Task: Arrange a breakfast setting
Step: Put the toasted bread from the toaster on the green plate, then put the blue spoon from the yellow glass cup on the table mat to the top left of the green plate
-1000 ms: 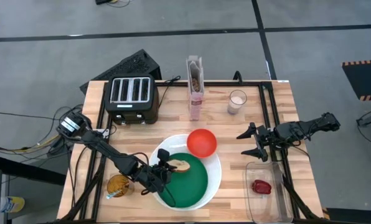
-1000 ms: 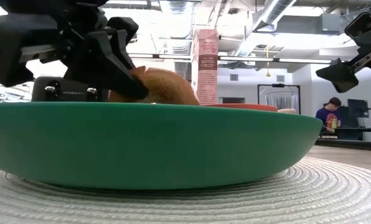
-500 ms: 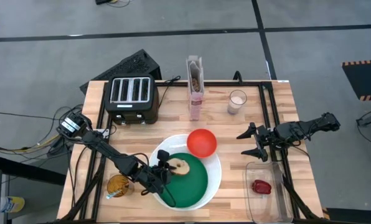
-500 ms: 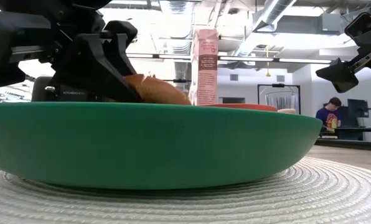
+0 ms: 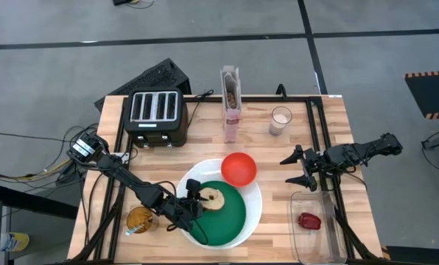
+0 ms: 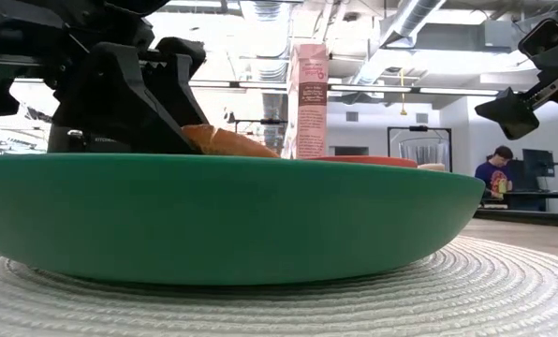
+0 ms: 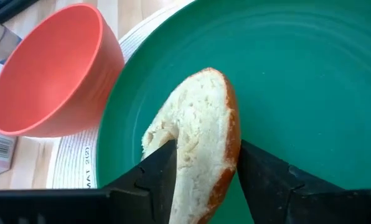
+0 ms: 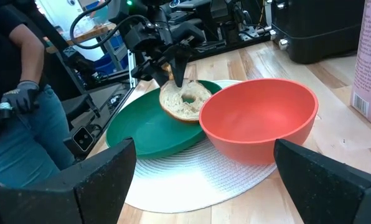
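I am setting the round toasted bagel half [image 5: 213, 199] down on the smaller round green plate [image 5: 230, 221], which sits on the large round white placemat [image 5: 255, 215]. My left gripper [image 5: 194, 200] is opening at the bagel's rim, one finger on each side; the bagel lies cut face up, flat or nearly flat on the green plate's toaster-side part, just beside the small red bowl [image 5: 239, 168]. Next, I judge, I must keep parting the fingers gently and lift clear without dragging the bagel. Farther from the plate, my right gripper [image 5: 302, 168] hangs wide and empty above the bench [image 5: 352, 221], near the small dark red food item [image 5: 309, 220].
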### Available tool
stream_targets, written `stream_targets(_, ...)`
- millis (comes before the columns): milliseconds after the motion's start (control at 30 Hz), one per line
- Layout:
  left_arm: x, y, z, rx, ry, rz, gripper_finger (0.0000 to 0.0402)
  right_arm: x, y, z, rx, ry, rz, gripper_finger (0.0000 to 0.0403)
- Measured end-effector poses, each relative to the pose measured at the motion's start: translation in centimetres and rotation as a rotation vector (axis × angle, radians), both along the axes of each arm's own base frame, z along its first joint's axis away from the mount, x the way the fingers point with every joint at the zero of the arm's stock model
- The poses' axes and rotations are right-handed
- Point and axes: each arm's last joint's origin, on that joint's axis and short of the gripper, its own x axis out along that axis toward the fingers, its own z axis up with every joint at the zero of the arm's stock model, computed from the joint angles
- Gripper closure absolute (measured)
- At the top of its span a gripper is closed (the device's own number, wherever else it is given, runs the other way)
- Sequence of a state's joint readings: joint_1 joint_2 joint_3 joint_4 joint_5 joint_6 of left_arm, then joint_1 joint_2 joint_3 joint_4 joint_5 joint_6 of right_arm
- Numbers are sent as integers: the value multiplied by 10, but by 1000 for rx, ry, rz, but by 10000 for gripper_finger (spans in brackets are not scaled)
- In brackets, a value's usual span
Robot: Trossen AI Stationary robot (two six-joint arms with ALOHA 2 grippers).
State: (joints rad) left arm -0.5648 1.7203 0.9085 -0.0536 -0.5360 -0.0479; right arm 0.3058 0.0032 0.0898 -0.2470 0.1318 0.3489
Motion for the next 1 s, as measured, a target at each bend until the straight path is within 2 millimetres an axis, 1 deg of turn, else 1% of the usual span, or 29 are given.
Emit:
stream_targets(100, 1, -1, 2, -2, 10, -4, 237, 0, 0, 0, 0, 0, 0, 3)
stream_targets(400, 11, -7, 26, 16, 36, -3, 207, 0, 0, 0, 0, 0, 0, 3)
stream_targets(667, 15, -10, 42, 29, 58, -3, 202, 0, 0, 0, 0, 0, 0, 3)
stream_targets(733, 15, -10, 49, 28, 57, -3, 202, 0, 0, 0, 0, 0, 0, 3)
stream_targets(833, 16, -5, 64, 11, 31, 9, 202, 0, 0, 0, 0, 0, 0, 3)
stream_targets(1000, 14, 10, 88, 0, -24, 29, 202, 0, 0, 0, 0, 0, 0, 3)
